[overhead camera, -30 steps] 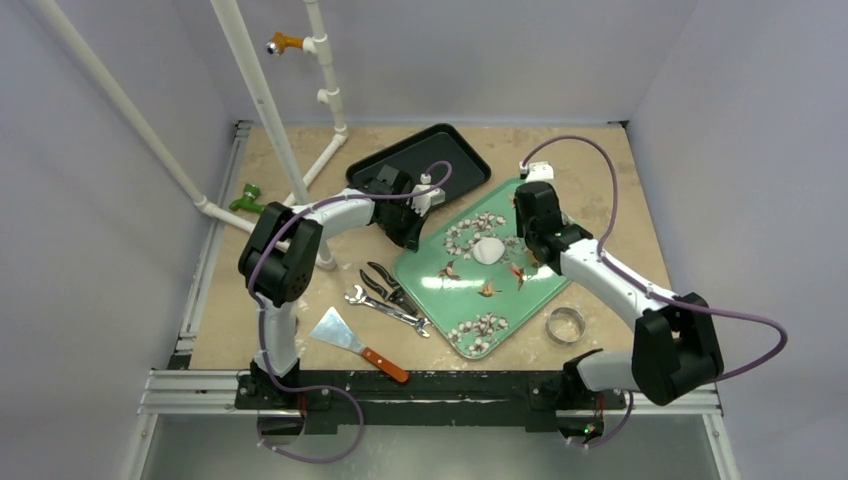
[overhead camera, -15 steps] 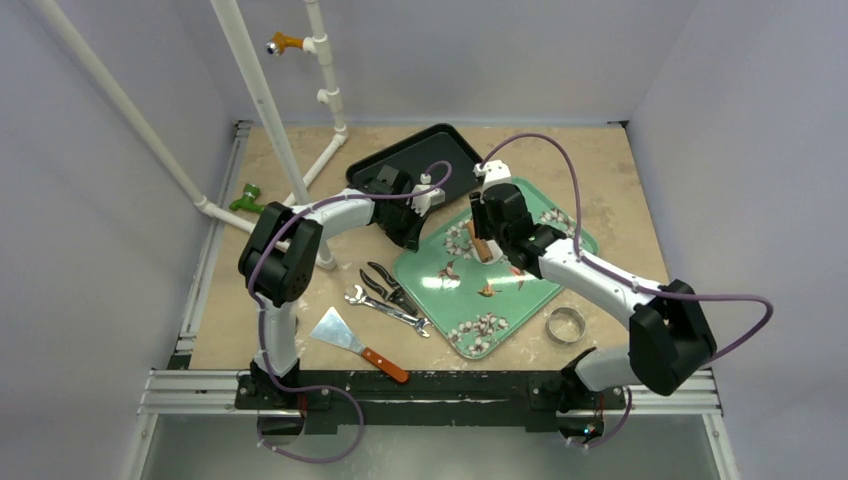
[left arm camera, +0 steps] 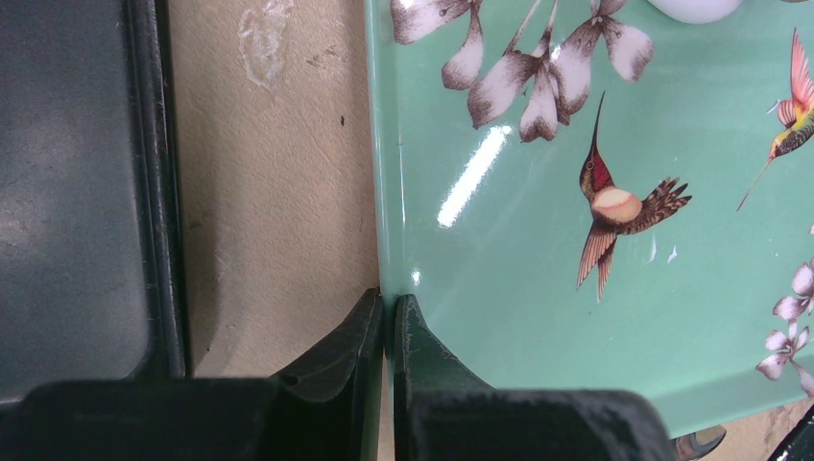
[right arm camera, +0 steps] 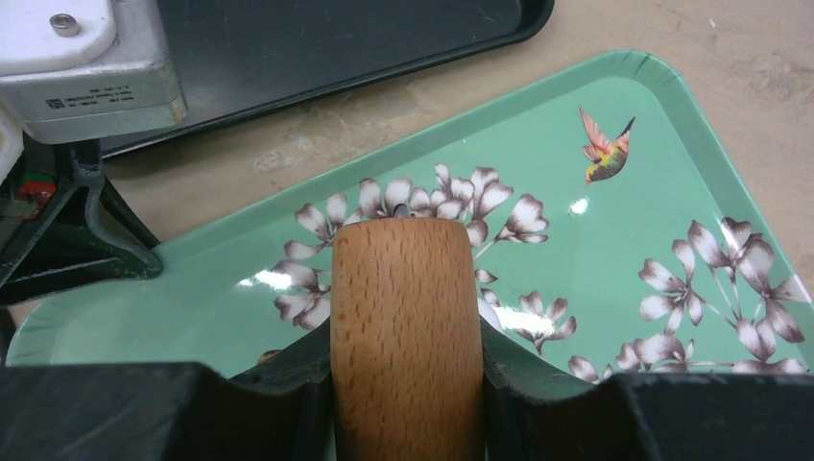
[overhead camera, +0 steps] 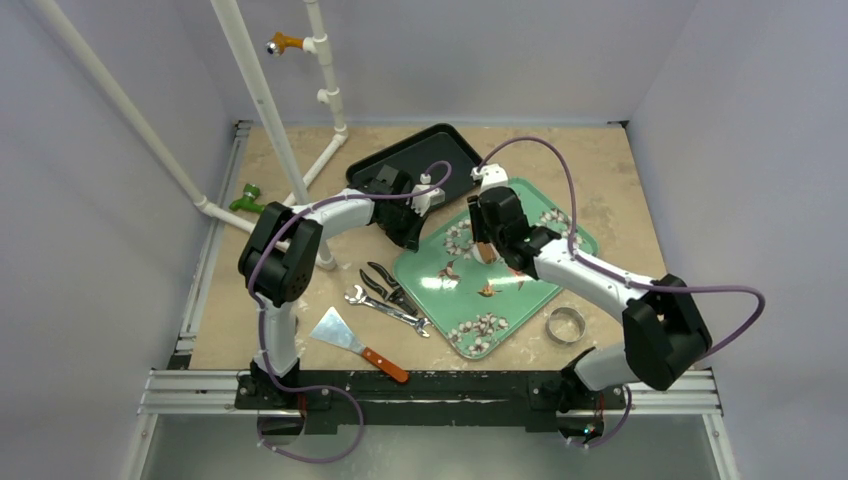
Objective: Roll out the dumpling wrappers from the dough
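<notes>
My left gripper (left arm camera: 389, 312) is shut on the left rim of the green flowered tray (left arm camera: 499, 317), near the tray's left corner (overhead camera: 412, 235). My right gripper (right arm camera: 405, 346) is shut on a wooden rolling pin (right arm camera: 403, 327), held low over the tray's upper middle (overhead camera: 484, 247). A white rounded edge of dough (left arm camera: 696, 8) shows at the top of the left wrist view. From above, the right wrist and pin cover the dough. No flat dumpling wrappers are in view.
A black tray (overhead camera: 420, 155) lies behind the green one. Pliers (overhead camera: 385, 285), a wrench (overhead camera: 385, 310) and a scraper (overhead camera: 355, 342) lie left of it. A metal ring (overhead camera: 564, 325) sits at its right front. White pipes (overhead camera: 270, 110) rise at the back left.
The right arm has swung left across the green tray with the rolling pin and now covers the dough, which lay bare a second ago. The left arm has not moved.
</notes>
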